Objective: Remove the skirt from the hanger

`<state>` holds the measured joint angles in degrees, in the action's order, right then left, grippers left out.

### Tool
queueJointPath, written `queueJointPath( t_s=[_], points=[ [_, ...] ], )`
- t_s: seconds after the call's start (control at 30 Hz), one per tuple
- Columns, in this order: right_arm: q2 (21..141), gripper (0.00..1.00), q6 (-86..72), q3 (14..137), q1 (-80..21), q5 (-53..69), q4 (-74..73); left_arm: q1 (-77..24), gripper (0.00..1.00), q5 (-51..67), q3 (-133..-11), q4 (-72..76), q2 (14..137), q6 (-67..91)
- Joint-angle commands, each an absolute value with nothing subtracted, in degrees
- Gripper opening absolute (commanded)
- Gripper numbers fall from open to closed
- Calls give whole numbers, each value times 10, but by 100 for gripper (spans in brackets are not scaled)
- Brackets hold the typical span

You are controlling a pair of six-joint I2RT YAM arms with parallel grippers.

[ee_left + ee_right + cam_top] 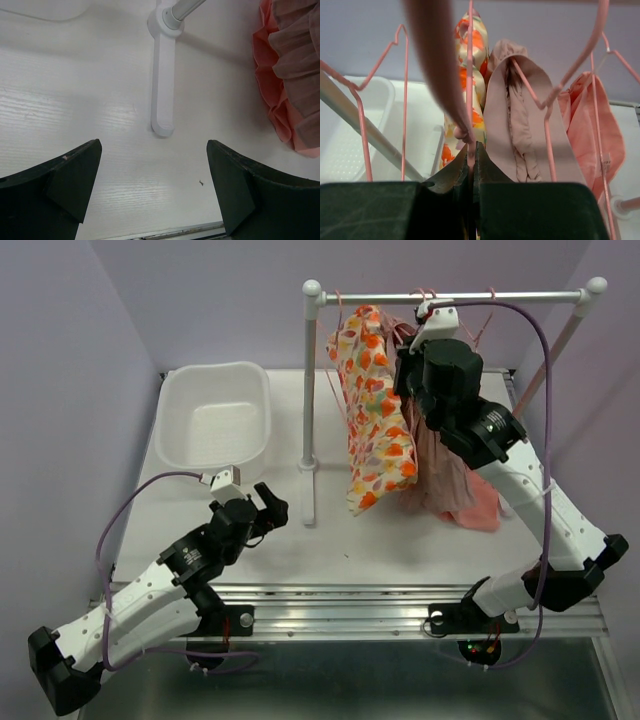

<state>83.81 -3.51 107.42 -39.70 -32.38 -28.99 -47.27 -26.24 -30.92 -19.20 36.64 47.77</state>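
Skirt (445, 480) partly behind right arm (520, 475), hanger (470, 100) wire (close, blurred) meets jaws, perhaps gripped

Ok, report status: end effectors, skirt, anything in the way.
Left end effector open, low over table by rack foot. Right end effector shut on hanger wire. Skirt on its hanger. Floral garment crowding alongside.

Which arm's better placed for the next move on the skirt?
Right: the right gripper is up at the rail, shut on a pink hanger wire among the hung clothes. The left gripper is open, low over the table by the rack foot.
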Motion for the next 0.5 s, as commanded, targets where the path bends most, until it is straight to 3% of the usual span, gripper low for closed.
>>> queueJointPath(
  t_s=[0.0,0.27,0.47],
  points=[
    [779,1,-89,1006,-396,-309,-295,-476,99,-260,-325,-168,371,463],
    [699,1,-159,866,-396,-259,-309,-476,99,-234,-334,-143,391,442],
    [665,1,-227,739,-406,-209,-302,-476,99,-128,-340,-74,427,395]
  ],
)
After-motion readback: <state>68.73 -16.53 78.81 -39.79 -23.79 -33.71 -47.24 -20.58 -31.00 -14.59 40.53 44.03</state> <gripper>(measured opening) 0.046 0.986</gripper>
